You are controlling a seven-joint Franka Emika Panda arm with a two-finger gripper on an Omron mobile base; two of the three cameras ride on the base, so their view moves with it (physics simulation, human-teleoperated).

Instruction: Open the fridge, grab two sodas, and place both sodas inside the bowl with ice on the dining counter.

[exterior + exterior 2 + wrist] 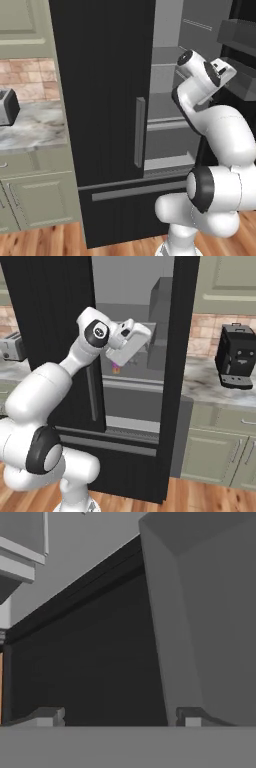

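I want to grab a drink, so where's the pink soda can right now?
In the right base view the pink can stands on a shelf inside the open fridge, partly hidden just below the robot's end effector.

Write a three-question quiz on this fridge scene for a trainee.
1. True or false: both doors of the fridge are shut.
2. The gripper is: A) shut on a can; B) open, nothing between its tips; C) shut on a handle.
3. Which black appliance stands on the counter right of the fridge?

Key: 1 false, one door stands open; 2 B; 3 coffee machine.
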